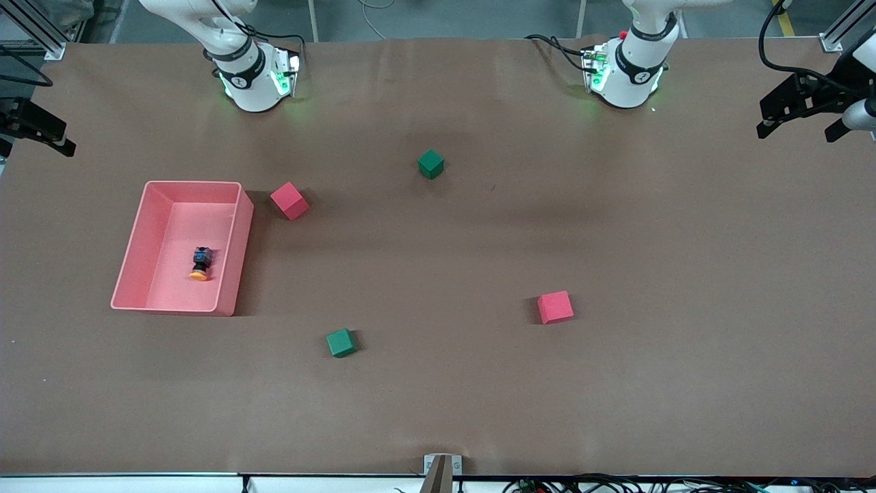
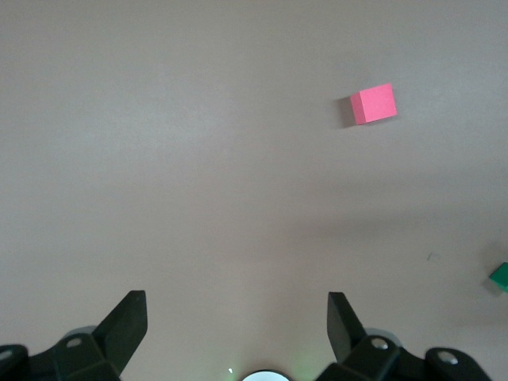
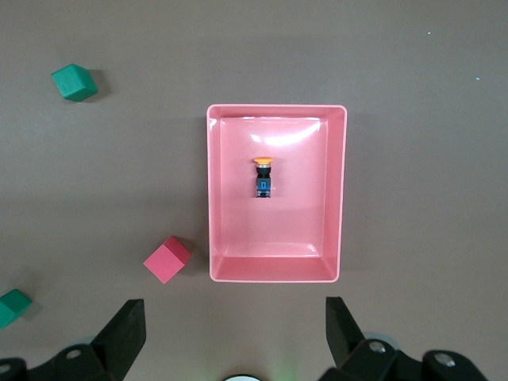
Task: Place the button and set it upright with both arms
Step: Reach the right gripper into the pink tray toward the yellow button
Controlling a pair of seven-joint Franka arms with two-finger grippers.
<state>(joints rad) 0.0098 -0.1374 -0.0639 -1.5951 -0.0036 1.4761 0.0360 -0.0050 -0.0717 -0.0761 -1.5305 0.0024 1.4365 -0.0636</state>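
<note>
The button (image 1: 200,263) lies on its side inside a pink tray (image 1: 235,255) toward the right arm's end of the table. Its orange cap points toward the front camera, and its black-and-blue body points toward the arms' bases. In the right wrist view the button (image 3: 263,178) sits near the middle of the tray (image 3: 213,198). My right gripper (image 3: 234,311) hangs high and open, over the tray. My left gripper (image 2: 236,305) is also high and open, over bare table. Neither gripper holds anything, and both show in the front view.
A red cube (image 1: 289,200) sits beside the tray's corner. A green cube (image 1: 430,163) lies mid-table nearer the bases. Another green cube (image 1: 341,342) and another red cube (image 1: 555,307) lie nearer the front camera. My black grippers hang at the table's ends.
</note>
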